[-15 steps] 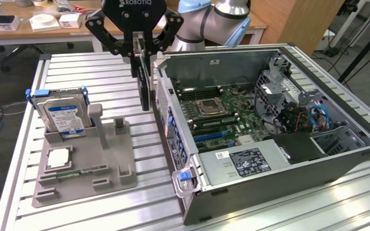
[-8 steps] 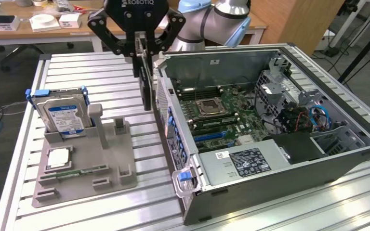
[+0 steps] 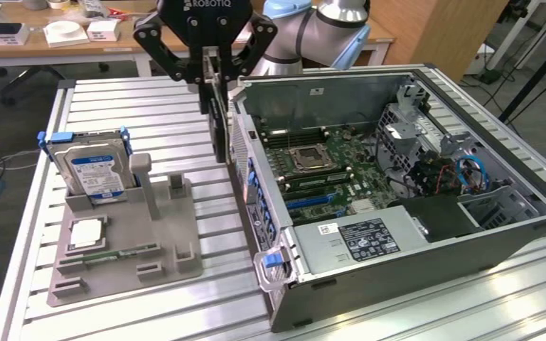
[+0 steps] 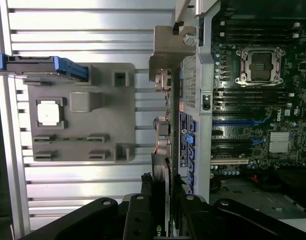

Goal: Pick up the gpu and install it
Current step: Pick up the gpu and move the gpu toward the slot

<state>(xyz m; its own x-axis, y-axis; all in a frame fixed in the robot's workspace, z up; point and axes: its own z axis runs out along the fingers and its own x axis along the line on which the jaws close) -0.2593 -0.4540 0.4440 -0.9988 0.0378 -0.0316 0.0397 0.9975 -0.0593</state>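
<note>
The gpu (image 3: 219,131) is a thin dark card seen edge-on, hanging upright above the slatted table between the grey fixture and the open computer case (image 3: 254,185). My gripper (image 3: 214,92) is shut on its upper edge, one finger on each face. In the wrist view the gpu (image 4: 161,170) runs away from my gripper (image 4: 161,217), with its metal end bracket (image 4: 170,47) at the far end, just outside the case's rear wall. The motherboard (image 3: 330,163) with its blue slots (image 4: 233,122) lies inside the case, beside the card.
The grey fixture (image 3: 159,241) on the exterior view's left holds a silver hard drive (image 3: 93,170), a processor (image 3: 85,233) and a slim green memory stick (image 3: 111,253). The case's drive cage and cables (image 3: 443,170) are on the exterior view's right. A desk (image 3: 26,46) stands behind the table.
</note>
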